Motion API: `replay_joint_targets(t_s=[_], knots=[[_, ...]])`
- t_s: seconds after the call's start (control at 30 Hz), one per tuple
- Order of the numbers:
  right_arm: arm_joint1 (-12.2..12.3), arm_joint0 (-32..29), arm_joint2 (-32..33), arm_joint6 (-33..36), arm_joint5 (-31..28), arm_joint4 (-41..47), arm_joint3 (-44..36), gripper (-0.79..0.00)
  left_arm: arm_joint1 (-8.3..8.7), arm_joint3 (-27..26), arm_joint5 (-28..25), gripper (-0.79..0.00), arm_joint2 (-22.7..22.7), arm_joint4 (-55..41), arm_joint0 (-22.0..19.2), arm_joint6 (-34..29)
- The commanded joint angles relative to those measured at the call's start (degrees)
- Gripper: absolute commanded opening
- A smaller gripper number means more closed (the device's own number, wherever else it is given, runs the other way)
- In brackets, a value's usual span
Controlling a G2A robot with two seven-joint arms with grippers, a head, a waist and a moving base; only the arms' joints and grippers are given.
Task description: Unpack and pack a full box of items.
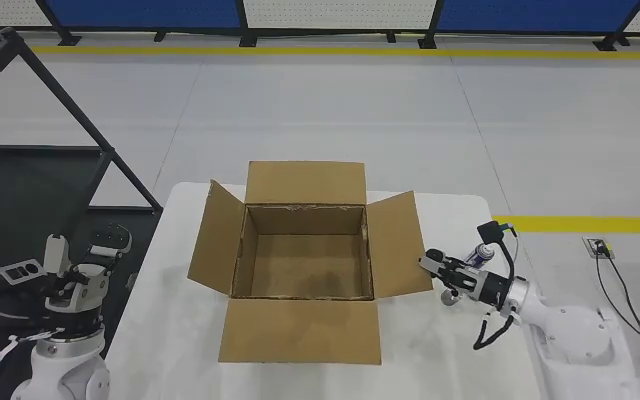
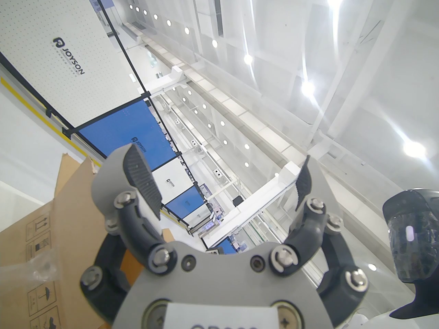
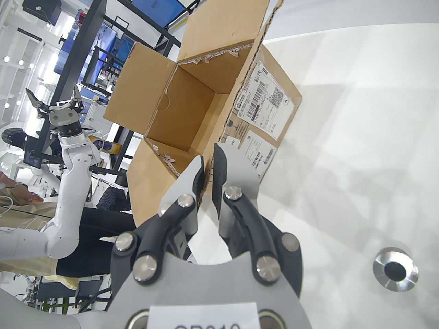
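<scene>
Brown cardboard box [image 1: 300, 335] at the centre of the frame in the top view, standing on a white worktop [image 1: 175, 320], all four flaps folded outward, bare brown floor visible inside. Right gripper [image 1: 436, 266] at the right of the frame, level with the middle of the box, at the outer edge of the right-hand flap. Fingers [image 3: 219, 169] close together and clamped on that cardboard edge, with printed labels on the box's outer side wall just beyond them. Left gripper [image 2: 219, 166] in the lower left corner of the top view, off the worktop's left edge and well apart from the box, pointing up toward the ceiling lights. Fingers there spread wide, ribbed black pads facing each other. Round metal fitting [image 3: 396, 270] set in the worktop near the right gripper.
</scene>
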Motion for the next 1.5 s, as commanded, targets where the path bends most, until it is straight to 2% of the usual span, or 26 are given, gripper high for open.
replay_joint_targets(t_s=[0.0,0.13,0.23,0.67,1.0,1.07,1.1,1.13,1.47], knots=[[0.18,0.25,-0.32,-0.17,0.14,-0.11,0.11,-0.776,0.0,0.0,0.0,0.0,0.0,0.0,0.0,0.0],[0.57,0.25,-0.59,-0.64,0.34,-0.27,-0.08,-0.757,0.0,0.0,0.0,0.0,0.0,0.0,0.0,0.0],[0.89,-0.21,-0.57,-0.78,0.56,-0.21,-0.57,-0.785,0.0,0.0,0.0,0.0,0.0,0.0,0.0,0.0],[2.15,-3.56,-0.66,-1.89,0.56,-0.29,-3.53,-0.785,0.0,0.0,0.0,0.0,0.0,0.0,0.0,0.0],[2.89,-2.27,-2.32,-2.6,1.12,-0.23,-2.74,-0.785,0.0,0.0,0.0,0.0,0.0,0.0,0.0,0.0],[3.09,-2.12,-2.23,-2.65,1.07,-0.45,-2.83,-0.459,0.0,0.0,0.0,0.0,0.0,0.0,0.0,0.0],[3.23,-2.22,-1.98,-2.76,0.99,-1.22,-3.2,-0.151,0.0,0.0,0.0,0.0,0.0,0.0,0.0,0.0],[3.37,-2.5,-1.71,-3.0,0.53,-1.82,-3.92,0.0,0.0,0.0,0.0,0.0,0.0,0.0,0.0,0.0],[4.71,-11.7,6.04,-8.38,-2.49,-4.92,-12.85,0.0,0.0,0.0,0.0,0.0,0.0,0.0,0.0,0.0]])
